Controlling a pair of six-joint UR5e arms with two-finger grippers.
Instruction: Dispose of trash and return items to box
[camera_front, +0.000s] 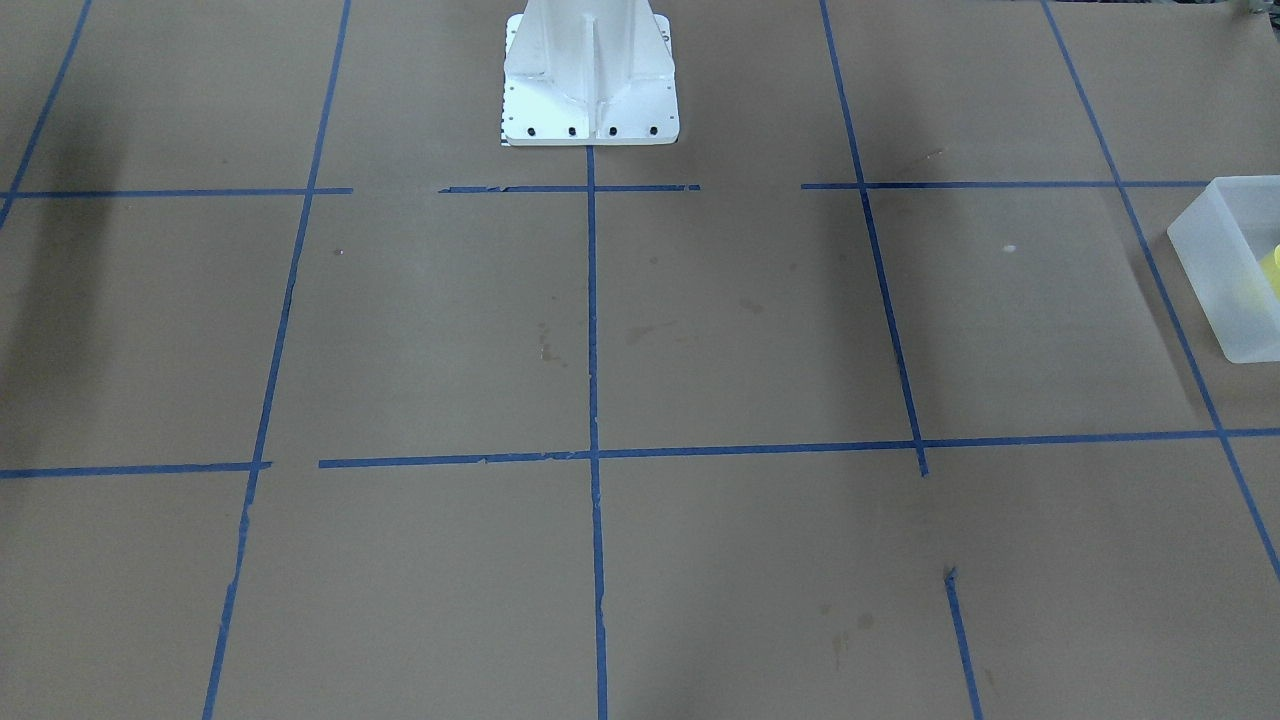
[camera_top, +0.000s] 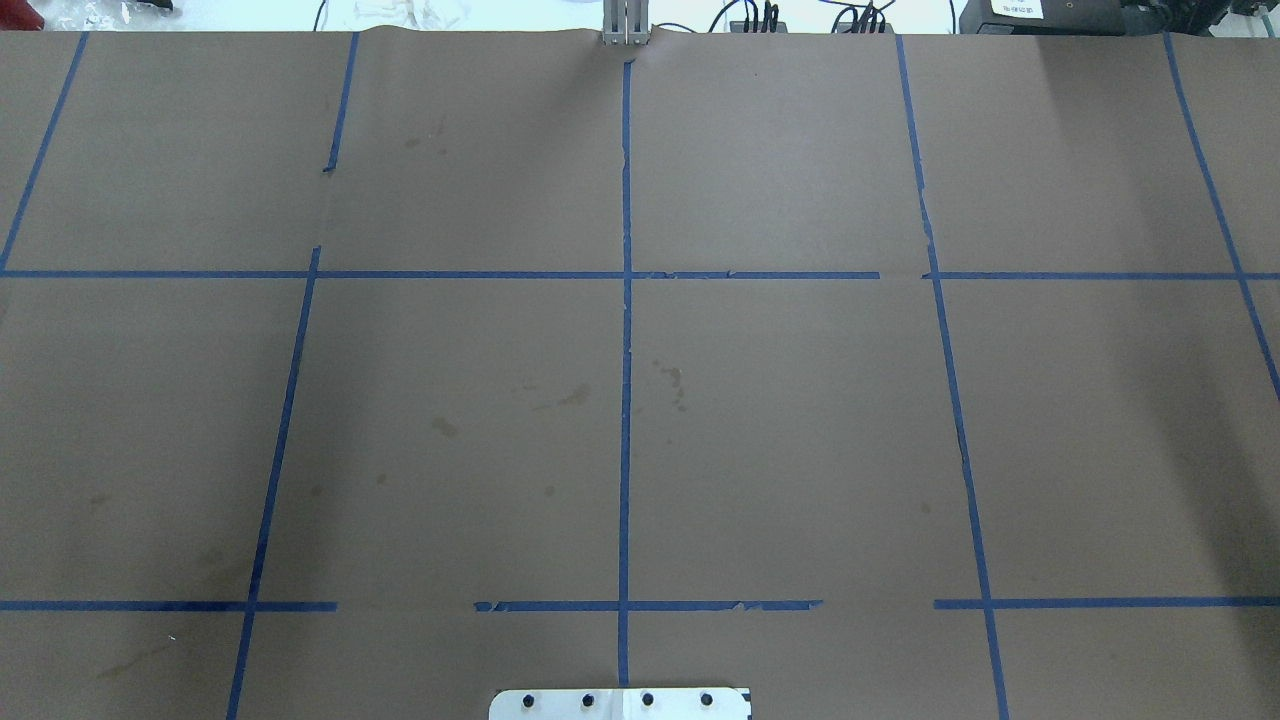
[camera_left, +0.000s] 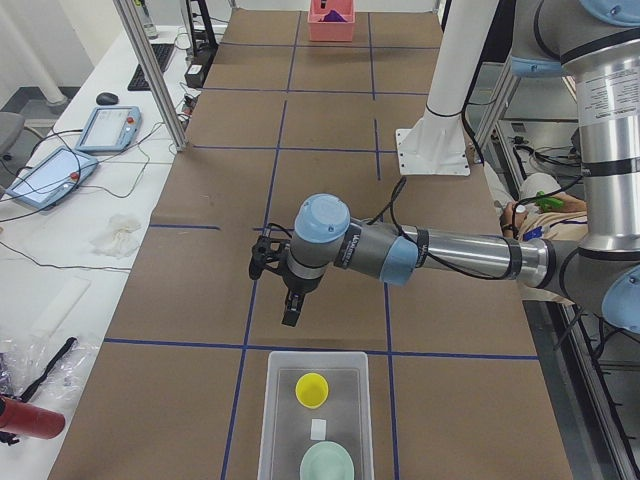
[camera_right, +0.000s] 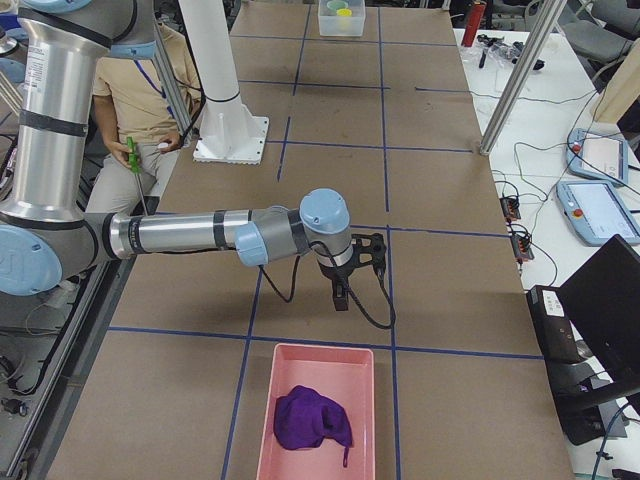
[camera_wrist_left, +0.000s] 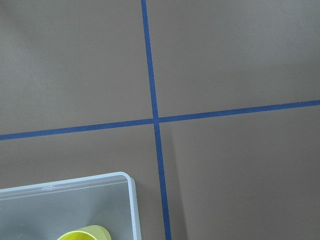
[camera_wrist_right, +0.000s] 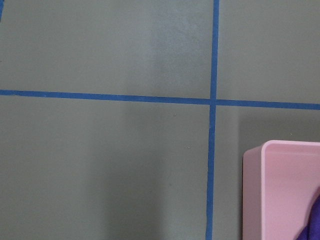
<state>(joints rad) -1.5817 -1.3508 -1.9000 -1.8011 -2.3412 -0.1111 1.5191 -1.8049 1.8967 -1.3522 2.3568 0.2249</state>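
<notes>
Already in the box (camera_left: 315, 354): yellow cup (camera_left: 312, 390) and mint bowl (camera_left: 327, 463), apart. At the table's (camera_left: 320, 110) other end, in the pink bin (camera_right: 320, 349), a purple wad (camera_right: 312, 418). Looks essentially finished. Cannot tell the opening of left tool (camera_left: 289, 316) or right tool (camera_right: 343, 303).

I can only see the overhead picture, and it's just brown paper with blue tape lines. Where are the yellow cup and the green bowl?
Observer: The yellow cup stands inside the frosted box, at the table's end on the robot's left.
Operator: Is the bowl there too?
Observer: Yes. The mint-green bowl lies in the same box, apart from the cup and farther from the robot's arm.
Operator: What's at the other end?
Observer: A pink bin with a crumpled purple wad inside it.
</notes>
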